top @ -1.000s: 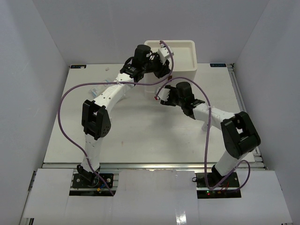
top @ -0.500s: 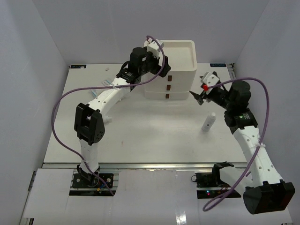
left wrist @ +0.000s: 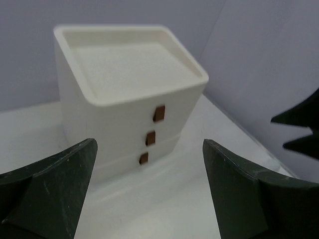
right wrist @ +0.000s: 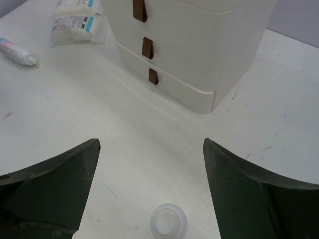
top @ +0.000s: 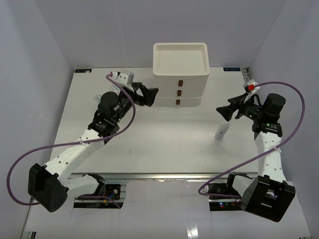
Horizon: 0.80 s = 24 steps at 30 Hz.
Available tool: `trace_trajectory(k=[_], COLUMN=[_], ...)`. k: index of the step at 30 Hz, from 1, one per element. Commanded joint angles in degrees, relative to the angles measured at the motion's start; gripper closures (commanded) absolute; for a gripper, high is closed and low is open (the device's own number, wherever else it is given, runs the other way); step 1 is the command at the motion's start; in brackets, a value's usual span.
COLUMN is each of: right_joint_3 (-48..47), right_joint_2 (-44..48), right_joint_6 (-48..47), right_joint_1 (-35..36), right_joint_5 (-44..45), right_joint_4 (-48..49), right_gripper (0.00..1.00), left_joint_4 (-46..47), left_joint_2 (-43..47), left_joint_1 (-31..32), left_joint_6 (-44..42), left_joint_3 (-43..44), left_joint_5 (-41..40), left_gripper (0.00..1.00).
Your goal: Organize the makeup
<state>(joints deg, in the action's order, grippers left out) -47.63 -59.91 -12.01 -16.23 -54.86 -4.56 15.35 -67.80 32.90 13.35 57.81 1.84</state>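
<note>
The left gripper (top: 148, 95) and right gripper (top: 224, 111) both hang spread wide, empty. A slim white tube (top: 221, 130) stands at the table's (top: 149, 142) 3 o'clock, near the right gripper. Teal-printed packets (right wrist: 75, 20) and a pink-blue tube (right wrist: 17, 51) lie at the drawer box's (top: 179, 74) 9 o'clock; their print is unreadable.

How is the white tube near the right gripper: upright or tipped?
Upright. The white tube stands on end on the table; the right wrist view shows its round cap from above.

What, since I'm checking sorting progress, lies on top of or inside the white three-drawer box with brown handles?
The white three-drawer box has nothing visible in its recessed top. Its three drawers are shut, so their contents are hidden.
</note>
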Motion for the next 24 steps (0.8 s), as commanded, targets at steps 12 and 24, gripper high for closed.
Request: trace_trajectory(k=[12, 24], right_joint_3=[2.85, 3.99], right_joint_2=[1.59, 2.83], right_joint_6=[4.8, 5.42], right_joint_1=[-1.4, -2.86], right_joint_5=[-3.04, -3.95], right_joint_4=[1.92, 2.47], right_gripper=[0.1, 0.1], left_joint_4=[2.05, 3.22], left_joint_2=[-30.43, -50.05], left_joint_1=[9.44, 11.77], left_joint_6=[17.89, 21.3], left_joint_3=[0.9, 17.66], left_joint_5=[-20.82, -27.54], left_gripper=[0.16, 0.22])
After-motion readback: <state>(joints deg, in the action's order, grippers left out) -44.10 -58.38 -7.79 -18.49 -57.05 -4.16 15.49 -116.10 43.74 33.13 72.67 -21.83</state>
